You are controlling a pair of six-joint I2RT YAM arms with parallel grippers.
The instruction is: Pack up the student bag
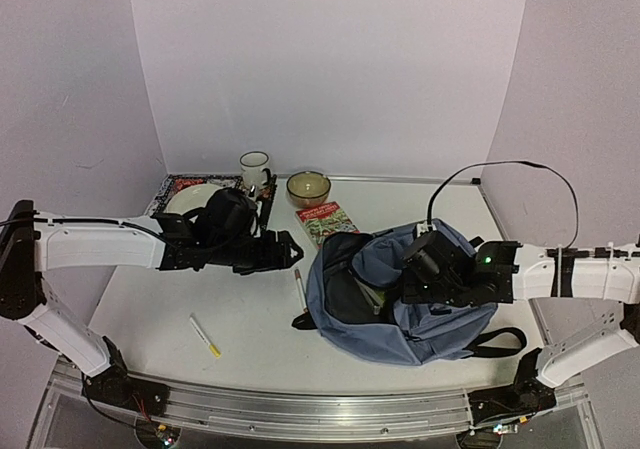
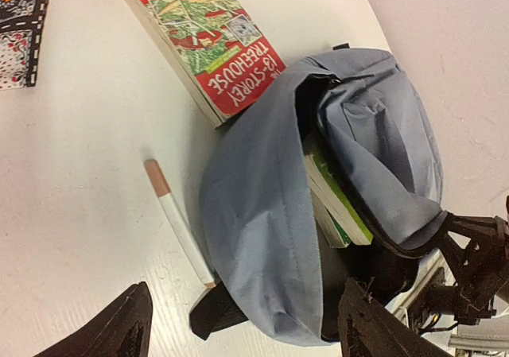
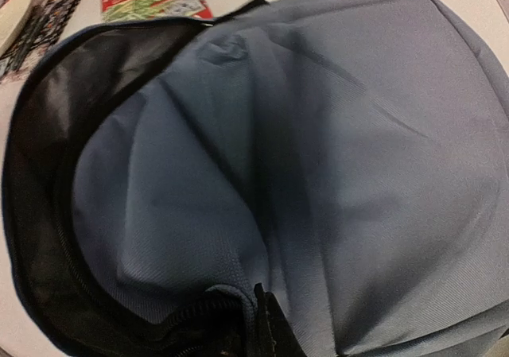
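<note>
Evidently soft and floppy, the student bag (image 1: 440, 324) is best gripped at its zipper rim (image 3: 199, 313), where the right hand (image 1: 412, 274) is pinched closed on fabric; the left hand (image 1: 288, 250) gapes wide, empty.

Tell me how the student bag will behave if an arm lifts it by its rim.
Likely floppy: the student bag shows soft folds and sags around its opening. Probably heavy for its look, since books already sit inside. Lifted by one edge, it may slump and spill them through the gaping mouth.
</note>
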